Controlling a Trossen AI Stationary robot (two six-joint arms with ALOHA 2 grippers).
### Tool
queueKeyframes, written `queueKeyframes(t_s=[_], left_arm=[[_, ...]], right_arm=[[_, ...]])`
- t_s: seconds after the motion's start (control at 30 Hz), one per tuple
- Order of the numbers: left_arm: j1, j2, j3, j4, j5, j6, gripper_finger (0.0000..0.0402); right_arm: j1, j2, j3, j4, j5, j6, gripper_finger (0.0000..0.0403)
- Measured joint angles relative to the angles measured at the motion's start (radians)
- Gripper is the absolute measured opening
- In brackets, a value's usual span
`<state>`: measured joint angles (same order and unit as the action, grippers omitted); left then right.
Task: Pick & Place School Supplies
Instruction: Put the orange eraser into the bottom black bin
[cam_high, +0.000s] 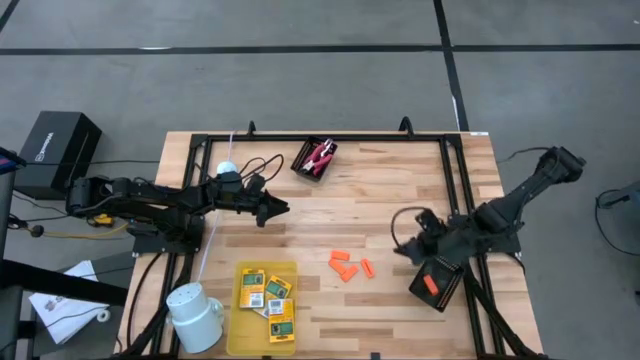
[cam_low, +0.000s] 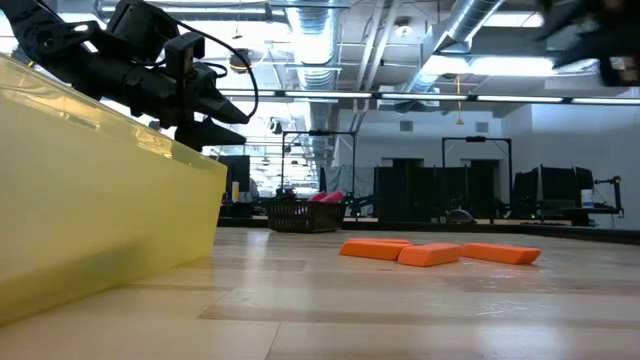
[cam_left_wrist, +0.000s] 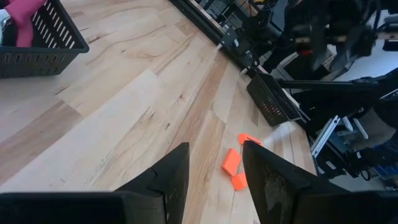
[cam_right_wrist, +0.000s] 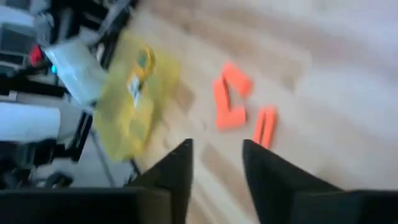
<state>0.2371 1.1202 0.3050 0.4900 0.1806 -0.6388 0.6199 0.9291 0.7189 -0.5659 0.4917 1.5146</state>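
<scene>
Four stubby orange pieces (cam_high: 347, 266) lie flat on the wooden table near its middle; three of them also show in the low view (cam_low: 430, 254). A fifth orange piece (cam_high: 431, 284) lies in a black basket (cam_high: 437, 283) at the right. Several yellow-and-green packets (cam_high: 270, 297) lie in a yellow tray (cam_high: 240, 325). A red-handled tool (cam_high: 320, 155) sits in a second black basket (cam_high: 314, 162) at the far side. My left gripper (cam_left_wrist: 214, 180) hovers open over the table's left half. My right gripper (cam_right_wrist: 216, 168) is open above the table, left of the right basket, holding nothing.
A white mug (cam_high: 195, 315) stands left of the yellow tray, at the near left. A small white disc (cam_high: 227, 167) lies at the far left. Black frame rails (cam_high: 455, 190) run along the table's sides. Bare wood lies between the two grippers.
</scene>
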Motion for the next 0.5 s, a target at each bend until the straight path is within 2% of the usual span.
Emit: queueKeyframes(t_s=[0.1, 0.23, 0.4, 0.5], left_arm=[[0.0, 0.0, 0.0, 0.001, 0.0, -0.016, 0.0145], [0.0, 0.0, 0.0, 0.007, 0.0, -0.029, 0.0145], [0.0, 0.0, 0.0, 0.007, 0.022, -0.055, 0.0145], [-0.002, 0.0, 0.0, 0.006, 0.059, -0.065, 0.0145]], right_arm=[[-0.097, 0.02, -0.005, 0.115, -0.004, -0.175, 0.0069], [-0.246, 0.075, -0.005, 0.182, -0.149, -0.272, 0.002], [-0.359, 0.192, -0.006, 0.189, -0.278, -0.396, 0.0012], [-0.408, 0.282, -0.006, 0.202, -0.394, -0.446, 0.0011]])
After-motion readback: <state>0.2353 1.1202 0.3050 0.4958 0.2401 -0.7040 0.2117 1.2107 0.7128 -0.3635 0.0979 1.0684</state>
